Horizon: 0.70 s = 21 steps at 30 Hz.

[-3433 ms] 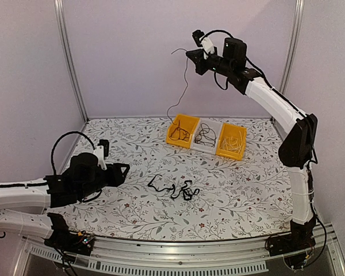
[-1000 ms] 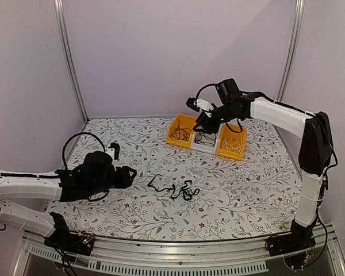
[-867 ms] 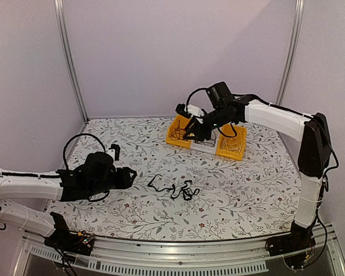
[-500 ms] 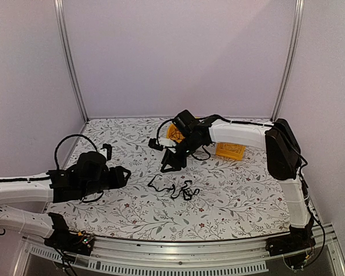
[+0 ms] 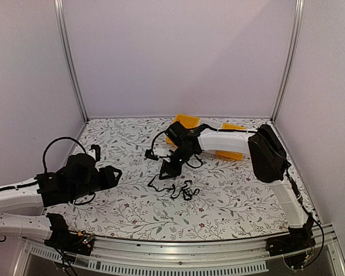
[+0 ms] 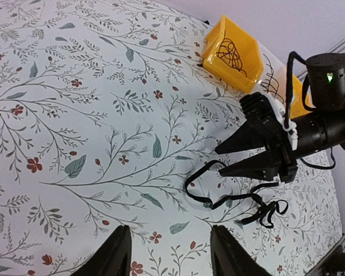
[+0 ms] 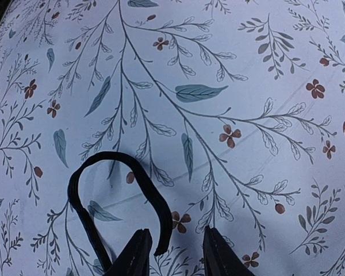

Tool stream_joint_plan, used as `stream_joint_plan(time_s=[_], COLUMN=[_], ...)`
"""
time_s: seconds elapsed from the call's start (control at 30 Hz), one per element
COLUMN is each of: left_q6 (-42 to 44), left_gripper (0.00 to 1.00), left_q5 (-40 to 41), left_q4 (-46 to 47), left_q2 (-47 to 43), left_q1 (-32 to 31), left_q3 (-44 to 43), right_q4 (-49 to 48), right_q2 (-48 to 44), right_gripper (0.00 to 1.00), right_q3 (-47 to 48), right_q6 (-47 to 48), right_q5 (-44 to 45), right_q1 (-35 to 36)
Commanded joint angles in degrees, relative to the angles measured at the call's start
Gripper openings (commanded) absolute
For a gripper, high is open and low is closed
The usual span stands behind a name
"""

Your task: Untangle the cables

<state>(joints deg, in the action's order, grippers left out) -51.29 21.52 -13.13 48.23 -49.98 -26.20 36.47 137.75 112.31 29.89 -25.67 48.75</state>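
As the thin black tangled cables (image 5: 175,188) lie left-to-right on the flower-printed worktop (image 5: 236,190), the white right arm (image 5: 224,140) is nearer, its spread jaws poised over their looped left end; the left arm (image 5: 14,198) hangs well apart, jaws also spread.

1. We see a table (image 5: 121,215) w/ a white floral-print top.
2. Approx. mid-table we find the cables (image 5: 175,188): thin black strands, partly tangled, lying flat.
3. At the far side we note a yellow bin (image 5: 187,121) w/ dark wire inside, a pale bin (image 6: 270,70) touching it, and a 2nd yellow bin (image 5: 227,154), partly hidden.
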Motion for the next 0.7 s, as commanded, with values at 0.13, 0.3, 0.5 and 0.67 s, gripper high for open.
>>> stream_joint_plan(time_s=[0.13, 0.3, 0.5, 0.67], left_q6=[0.52, 4.52, 15.43, 21.27], left_gripper=[0.50, 0.52, 0.99, 1.00], left_q5=[0.87, -1.02, -7.85, -9.71], left_q4=[-1.11, 5.10, 26.48, 40.70], left_q2=[0.55, 3.03, 9.63, 19.43], left_q1=[-0.14, -0.12, -0.62, -0.83], left_q3=[-1.42, -1.47, -1.20, -5.45], right_q4=[-0.66, 0.77, 3.24, 5.42], right_q2=[3.82, -0.74, -15.13, -22.56], right_gripper=[0.13, 0.00, 0.00, 0.00], right_q3=[4.40, 5.88, 7.43, 10.42], right_q6=[-0.88, 0.02, 0.49, -0.41], right_q5=[0.72, 1.92, 1.75, 1.94], right_q1=[0.98, 1.05, 1.01, 1.02])
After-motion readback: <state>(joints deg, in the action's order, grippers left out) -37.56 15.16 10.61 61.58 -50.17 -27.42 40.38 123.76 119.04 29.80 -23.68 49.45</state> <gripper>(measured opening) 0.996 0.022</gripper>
